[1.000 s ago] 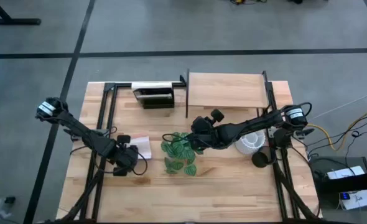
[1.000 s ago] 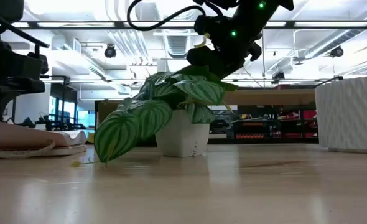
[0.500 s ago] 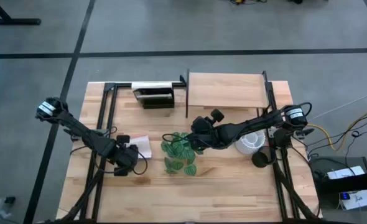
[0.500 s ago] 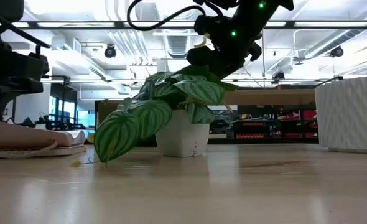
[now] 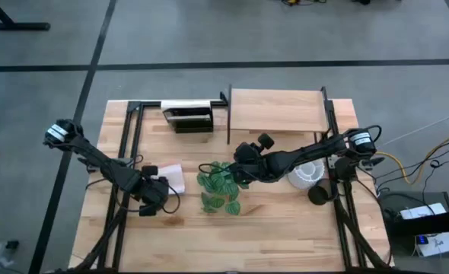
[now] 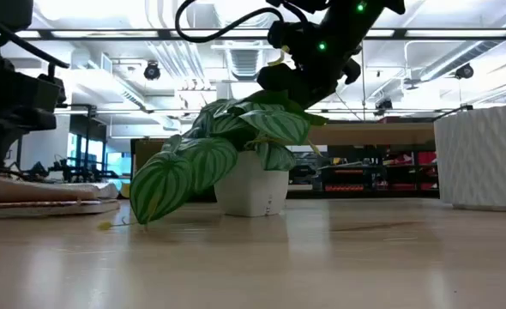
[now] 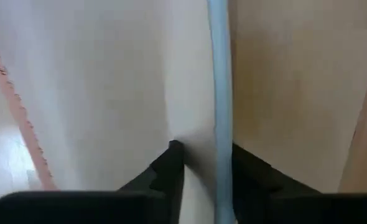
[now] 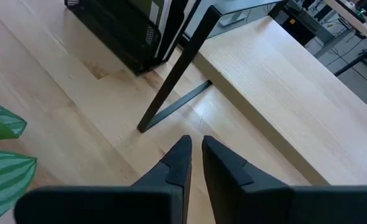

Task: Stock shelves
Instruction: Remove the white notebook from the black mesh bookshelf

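The shelves (image 5: pixel 276 111) stand at the far edge of the surface (image 5: pixel 285 236), right of centre: a pale board on a thin black frame, with a dark book rack (image 5: pixel 188 116) just to the left. Nothing sits on the board yet.

The right gripper (image 5: pixel 240 169) hangs over the plant (image 5: pixel 218 189) at mid-surface. In its wrist view its fingers (image 8: pixel 178 163) are nearly together with only a thin gap and nothing between them, so it has no hold on the plant. The plant is probably light but top-heavy; the striped leaves are soft and would tear or slip, so the stiff white pot (image 6: pixel 251 190) is the place to grip, at its rim or wall, and it should be kept upright.

The left gripper (image 5: pixel 157 190) is low at the near left, on a flat pale book (image 5: pixel 168 179). Its fingers (image 7: pixel 168 169) seem to straddle a thin pale edge, apparently grasping it. That item looks thin and floppy, best pinched firmly at the stiffer bound edge.

A white ribbed pot (image 5: pixel 307 173) waits at the right.
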Controlling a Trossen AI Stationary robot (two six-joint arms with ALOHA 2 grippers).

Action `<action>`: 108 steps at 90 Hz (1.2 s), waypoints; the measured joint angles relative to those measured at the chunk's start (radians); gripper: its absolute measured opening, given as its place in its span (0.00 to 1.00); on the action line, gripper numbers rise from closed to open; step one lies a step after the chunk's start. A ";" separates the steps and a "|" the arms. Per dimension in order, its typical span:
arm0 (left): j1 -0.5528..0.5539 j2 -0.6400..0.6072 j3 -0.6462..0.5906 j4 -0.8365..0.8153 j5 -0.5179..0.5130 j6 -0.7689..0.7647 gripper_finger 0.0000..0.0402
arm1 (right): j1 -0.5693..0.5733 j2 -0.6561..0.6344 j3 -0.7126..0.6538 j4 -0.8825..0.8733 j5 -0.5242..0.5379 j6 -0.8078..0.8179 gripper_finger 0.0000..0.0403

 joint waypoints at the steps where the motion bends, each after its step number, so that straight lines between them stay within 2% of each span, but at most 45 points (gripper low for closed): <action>1: 0.000 0.000 0.000 0.000 0.000 -0.001 0.27 | 0.000 0.000 0.000 0.000 0.000 0.000 0.06; 17: 0.000 0.000 0.000 0.003 0.048 0.000 0.35 | 0.000 0.000 0.000 0.000 0.000 0.000 0.07; 31: 0.000 0.000 0.000 0.003 0.048 0.000 0.37 | 0.000 0.000 0.000 0.000 0.000 0.000 0.07; 51: 0.000 0.000 0.000 0.007 0.039 0.007 0.33 | 0.000 0.000 0.000 0.000 0.000 0.000 0.06; 67: 0.000 0.000 0.000 0.012 -0.043 0.015 0.29 | 0.000 0.000 0.000 0.000 0.000 0.000 0.07; 108: 0.001 0.000 0.000 0.003 -0.043 -0.031 0.25 | 0.000 0.000 0.000 0.001 0.000 0.000 0.07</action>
